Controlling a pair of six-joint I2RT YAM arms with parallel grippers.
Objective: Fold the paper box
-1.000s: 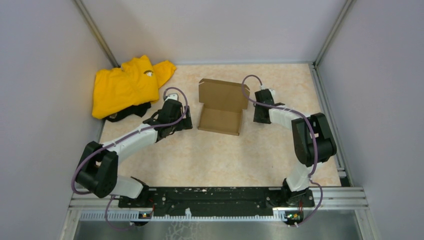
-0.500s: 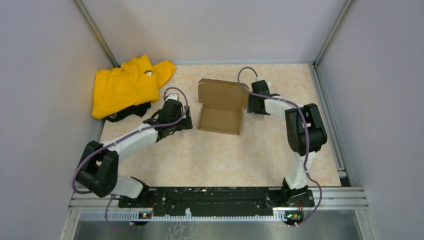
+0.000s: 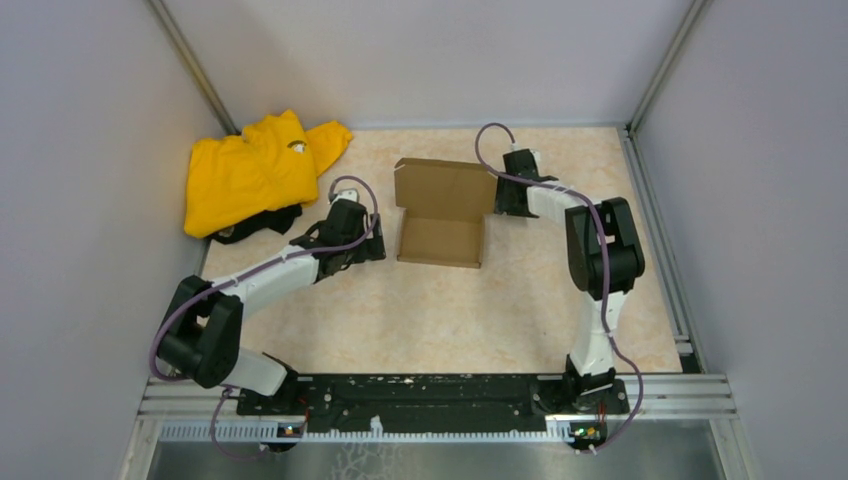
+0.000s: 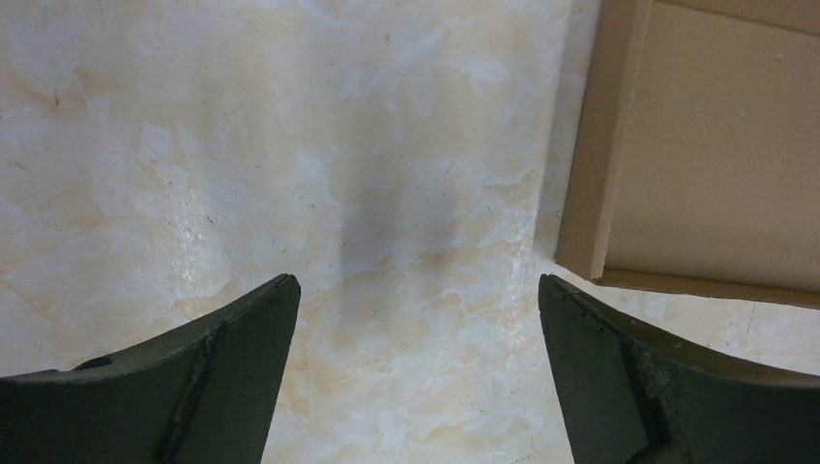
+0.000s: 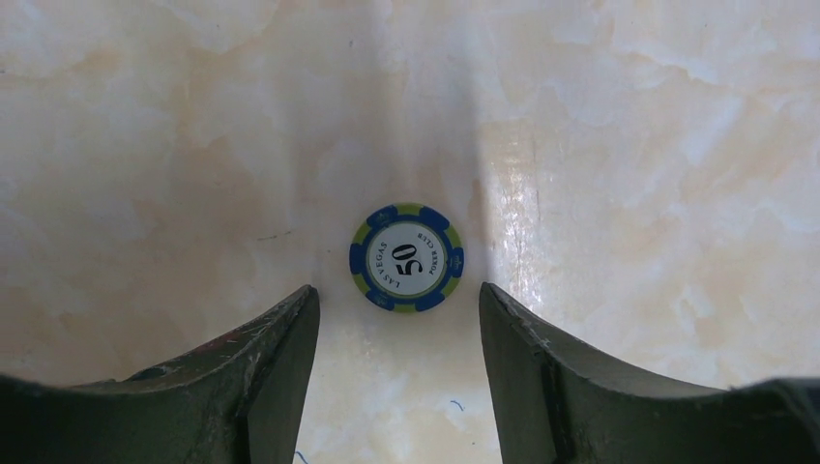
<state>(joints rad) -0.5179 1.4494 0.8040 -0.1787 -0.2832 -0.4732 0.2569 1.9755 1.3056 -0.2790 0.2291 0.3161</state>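
Pale marble desk (image 3: pixel 430 310) holds the paper box (image 3: pixel 440 215), lying open between the two arms; it looks light, so a push from one side could slide it away instead of folding a flap. Left jaws are wide open and empty beside the box's corner; right jaws, half open and empty, hang over a poker chip (image 5: pixel 406 257) they might grab.

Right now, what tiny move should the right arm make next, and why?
Probably close the right gripper on the poker chip: its open jaws straddle only that chip on the table, and they touch no cardboard.
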